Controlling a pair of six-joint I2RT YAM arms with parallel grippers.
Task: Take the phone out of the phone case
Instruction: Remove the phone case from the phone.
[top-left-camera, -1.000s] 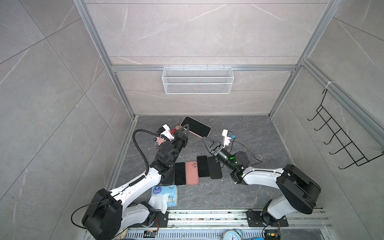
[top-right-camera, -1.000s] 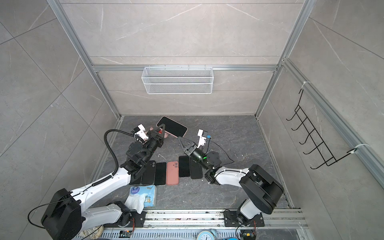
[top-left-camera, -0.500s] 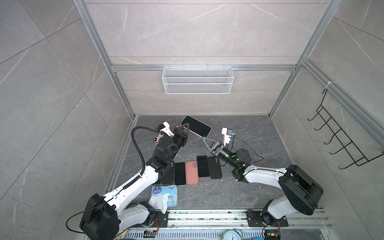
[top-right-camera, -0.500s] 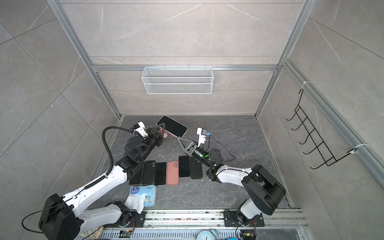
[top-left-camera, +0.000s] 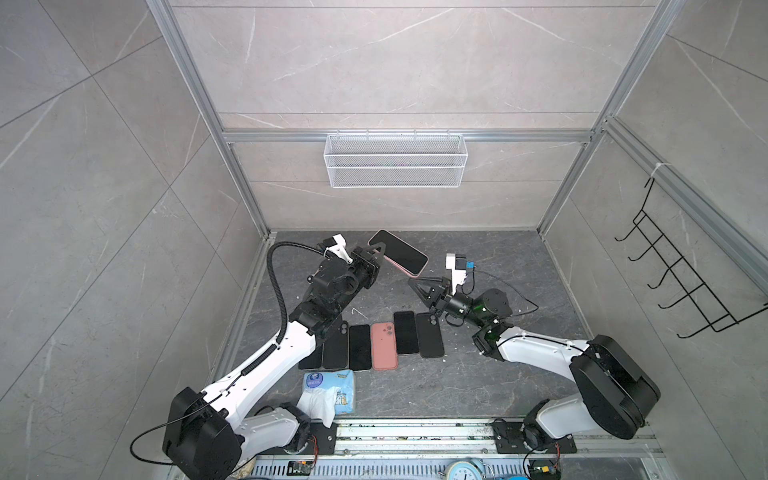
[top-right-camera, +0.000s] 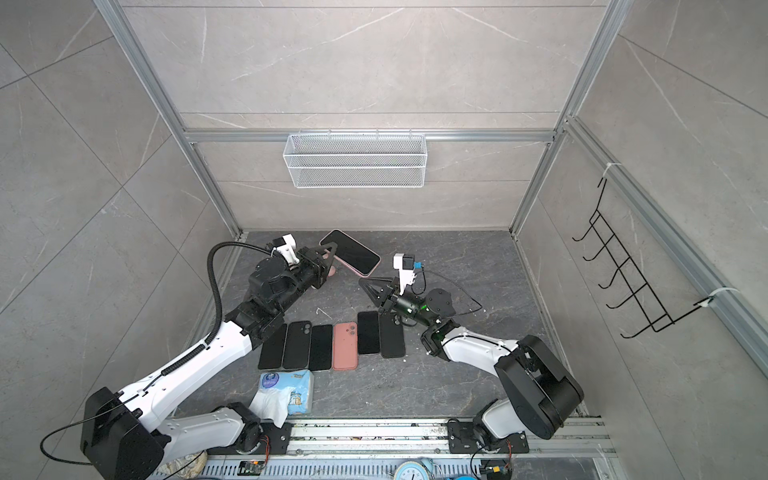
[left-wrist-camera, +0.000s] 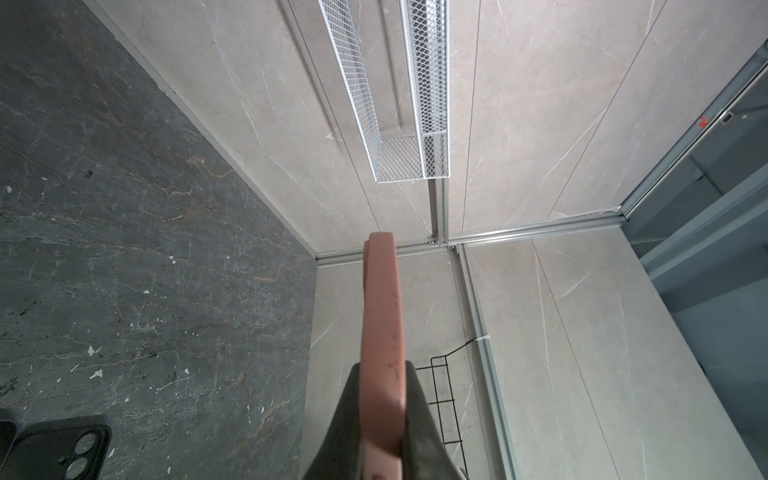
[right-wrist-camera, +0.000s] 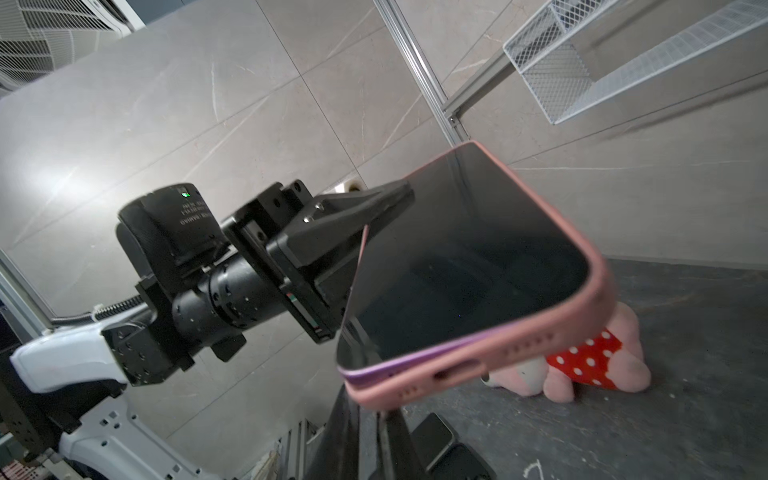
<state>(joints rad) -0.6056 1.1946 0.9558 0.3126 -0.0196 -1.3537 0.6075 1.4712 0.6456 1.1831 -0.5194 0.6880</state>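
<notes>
A phone (top-left-camera: 399, 251) (top-right-camera: 351, 251) in a pink phone case (top-left-camera: 417, 274) (top-right-camera: 362, 273) is held in the air over the back of the floor, screen up. My left gripper (top-left-camera: 378, 251) (top-right-camera: 328, 251) is shut on one end of it; the left wrist view shows the case (left-wrist-camera: 381, 332) edge-on between the jaws. In the right wrist view the phone's purple edge (right-wrist-camera: 415, 353) stands a little proud of the case (right-wrist-camera: 478, 374) at the near corner. My right gripper (top-left-camera: 411, 283) (top-right-camera: 362, 283) (right-wrist-camera: 374, 411) is shut, its tips just under that corner.
A row of several dark phones and a pink one (top-left-camera: 384, 347) (top-right-camera: 345, 345) lies on the floor between the arms. A tissue pack (top-left-camera: 330, 392) sits near the front. A pink plush toy (right-wrist-camera: 582, 365) lies under the left gripper. A wire basket (top-left-camera: 395, 160) and a hook rack (top-left-camera: 681, 286) hang on the walls.
The left arm has shifted its posture a little while the held phone stays almost in place. The right gripper remains at the phone's near corner.
</notes>
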